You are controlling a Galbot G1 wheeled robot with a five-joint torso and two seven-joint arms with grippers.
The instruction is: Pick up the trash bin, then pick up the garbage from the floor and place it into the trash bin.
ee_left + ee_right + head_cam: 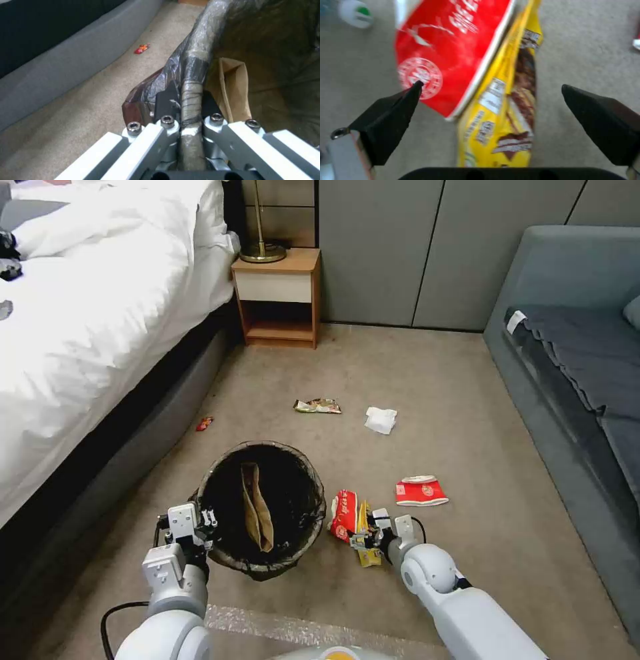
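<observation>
The trash bin, lined with a dark bag, is held up off the carpet in front of me with a tan paper bag inside it. My left gripper is shut on the near left rim; the left wrist view shows the bag-covered rim pinched between the fingers of that gripper. My right gripper hangs open just over a red wrapper and a yellow wrapper lying right of the bin. In the right wrist view its gripper straddles the red wrapper and the yellow wrapper.
More garbage lies on the carpet: a red package, a white tissue wad, a flat wrapper and a small red piece by the bed. A grey sofa lines the right, a nightstand the back.
</observation>
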